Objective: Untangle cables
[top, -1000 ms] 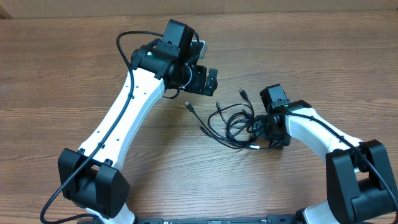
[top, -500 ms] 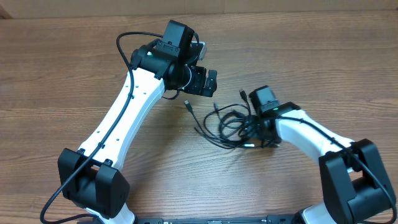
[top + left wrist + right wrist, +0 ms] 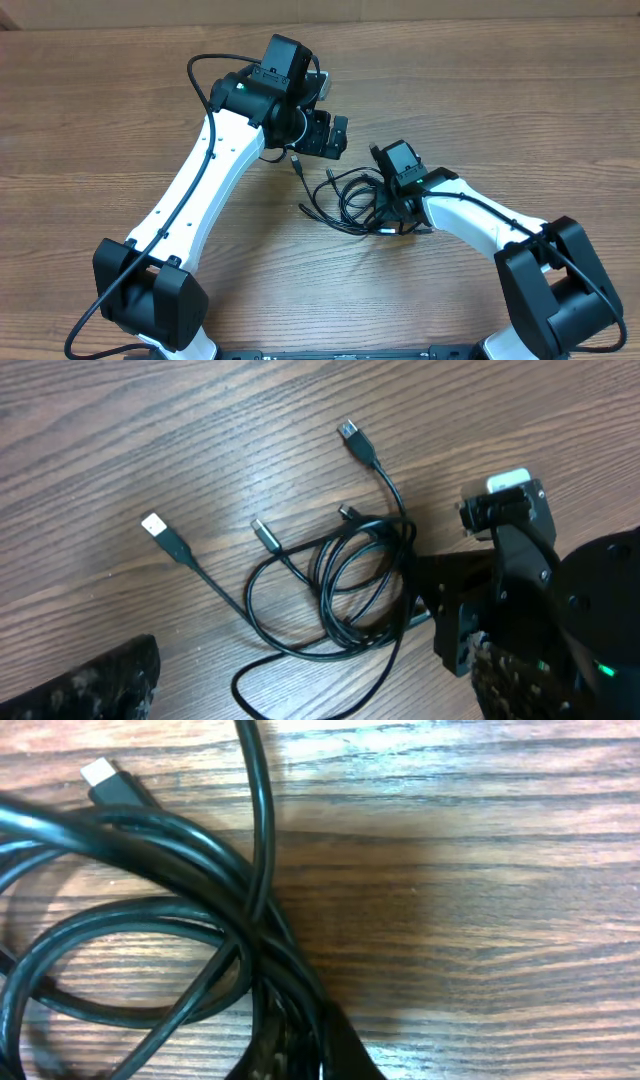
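The cables (image 3: 345,192) lie as one tangled black bundle on the wooden table, between the two arms. In the left wrist view the cables (image 3: 340,585) form overlapping loops, with silver-tipped plugs (image 3: 155,527) sticking out to the left and top. My left gripper (image 3: 328,135) hovers open just above and left of the bundle, its dark fingers (image 3: 95,680) wide apart at the bottom corners of that view. My right gripper (image 3: 385,212) is shut on several strands at the bundle's right side. In the right wrist view its fingertips (image 3: 300,1055) pinch the cables (image 3: 150,890).
Bare wooden table (image 3: 520,90) surrounds the bundle on all sides. A thick black cable (image 3: 205,75) runs along the left arm. The right arm's black wrist (image 3: 520,560) fills the right part of the left wrist view.
My right gripper has closed on the bundle and moved left and toward the far side, dragging the cables closer to the left gripper. The left arm has stayed put, open.
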`<state>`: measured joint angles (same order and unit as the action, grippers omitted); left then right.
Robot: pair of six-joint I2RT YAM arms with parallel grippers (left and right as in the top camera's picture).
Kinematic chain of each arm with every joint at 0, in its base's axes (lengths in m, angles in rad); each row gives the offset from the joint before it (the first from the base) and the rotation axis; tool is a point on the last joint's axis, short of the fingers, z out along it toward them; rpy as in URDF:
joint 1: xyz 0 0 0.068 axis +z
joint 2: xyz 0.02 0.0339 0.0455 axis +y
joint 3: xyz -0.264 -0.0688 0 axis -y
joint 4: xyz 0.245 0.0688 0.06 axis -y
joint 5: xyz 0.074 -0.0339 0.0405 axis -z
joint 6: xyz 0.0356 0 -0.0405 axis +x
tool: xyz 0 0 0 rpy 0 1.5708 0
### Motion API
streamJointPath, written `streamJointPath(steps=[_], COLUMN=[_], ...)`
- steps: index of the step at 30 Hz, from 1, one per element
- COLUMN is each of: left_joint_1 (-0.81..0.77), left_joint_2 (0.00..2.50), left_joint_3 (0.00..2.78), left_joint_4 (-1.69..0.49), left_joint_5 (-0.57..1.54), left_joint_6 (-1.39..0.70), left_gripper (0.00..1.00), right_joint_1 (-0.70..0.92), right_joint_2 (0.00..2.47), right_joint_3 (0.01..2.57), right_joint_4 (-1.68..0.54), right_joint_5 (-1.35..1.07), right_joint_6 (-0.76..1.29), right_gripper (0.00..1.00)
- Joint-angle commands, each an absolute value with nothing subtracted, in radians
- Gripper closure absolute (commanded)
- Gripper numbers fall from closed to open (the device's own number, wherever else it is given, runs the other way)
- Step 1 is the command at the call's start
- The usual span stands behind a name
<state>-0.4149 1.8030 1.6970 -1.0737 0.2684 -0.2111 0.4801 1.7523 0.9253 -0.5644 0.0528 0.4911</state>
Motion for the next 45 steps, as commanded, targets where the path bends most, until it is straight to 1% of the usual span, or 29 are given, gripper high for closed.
streamJointPath(steps=[1,3,5,6,7,8,9,10,13,15,16,17,21,25,27,28,30,33,35,38,40,42,43,44,45], left_joint_1=[-0.412,-0.412,-0.412,-0.412,-0.412,-0.412,-0.412,-0.413,-0.414,-0.415,-0.416,-0.418,-0.442,-0.476,-0.489,-0.496,-0.499,-0.492,-0.482,-0.466,-0.458,-0.452,-0.449,-0.448,-0.447], left_joint_2=[1.812,1.812,1.812,1.812,1.812,1.812,1.812,1.812,1.812,1.812,1.812,1.812,1.812,1.812,1.812,1.812,1.812,1.81,1.802,1.791,1.785,1.779,1.777,1.777,1.777], left_joint_3=[1.703,1.703,1.703,1.703,1.703,1.703,1.703,1.703,1.703,1.703,1.703,1.703,1.703,1.703,1.703,1.703,1.703,1.704,1.705,1.705,1.705,1.707,1.707,1.707,1.707], left_joint_4=[-1.085,-1.097,-1.108,-1.121,-1.127,-1.134,-1.134,-1.134,-1.133,-1.133,-1.132,-1.132,-1.121,-1.113,-1.111,-1.11,-1.111,-1.111,-1.111,-1.11,-1.11,-1.11,-1.11,-1.109,-1.102], left_joint_5=[0.284,0.287,0.29,0.293,0.303,0.326,0.363,0.423,0.534,0.577,0.587,0.599,0.614,0.691,0.71,0.712,0.726,0.899,0.964,0.97,0.97,0.968,0.968,0.967,0.961], left_joint_6=[-0.225,-0.225,-0.225,-0.225,-0.224,-0.216,-0.196,-0.16,-0.092,-0.073,-0.074,-0.073,-0.051,0.07,0.125,0.166,0.223,0.443,0.526,0.547,0.548,0.564,0.58,0.589,0.593], left_gripper=[0.03,0.06,0.15,0.31,0.39,0.5,0.58,0.62,0.71,0.8,0.9,0.92,0.92,0.88,0.88,0.89,0.92,0.92,0.9,0.85,0.8,0.7,0.59,0.51,0.41], right_joint_1=[0.488,0.482,0.471,0.451,0.44,0.426,0.414,0.402,0.385,0.383,0.383,0.383,0.383,0.383,0.383,0.383,0.383,0.383,0.383,0.383,0.384,0.384,0.384,0.384,0.384], right_joint_2=[1.859,1.858,1.854,1.84,1.829,1.806,1.775,1.739,1.628,1.541,1.507,1.474,1.306,1.172,1.118,1.079,1.046,0.994,0.986,0.987,0.986,0.986,0.986,0.986,0.986], right_joint_3=[0.865,0.867,0.878,0.9,0.913,0.936,0.962,0.991,1.063,1.11,1.126,1.139,1.182,1.199,1.199,1.199,1.199,1.199,1.199,1.199,1.199,1.199,1.199,1.199,1.199], right_joint_4=[-0.592,-0.606,-0.637,-0.679,-0.699,-0.734,-0.769,-0.802,-0.879,-0.92,-0.932,-0.943,-0.974,-0.975,-0.98,-0.981,-0.982,-1.02,-1.049,-1.052,-1.048,-1.041,-1.038,-1.034,-1.031], right_joint_5=[0.01,0.006,0.007,0.007,0.011,0.023,0.038,0.057,0.105,0.135,0.144,0.151,0.203,0.21,0.217,0.218,0.221,0.29,0.315,0.312,0.312,0.274,0.245,0.213,0.168], right_joint_6=[0.498,0.501,0.519,0.527,0.527,0.527,0.527,0.53,0.534,0.534,0.534,0.534,0.533,0.522,0.517,0.484,0.456,0.436,0.436,0.39,0.378,0.325,0.3,0.277,0.25], right_gripper=[0.96,0.96,0.96,0.96,0.96,0.96,0.96,0.96,0.96,0.96,0.96,0.96,0.96,0.96,0.96,0.96,0.96,0.96,0.96,0.96,0.96,0.96,0.96,0.96,0.96])
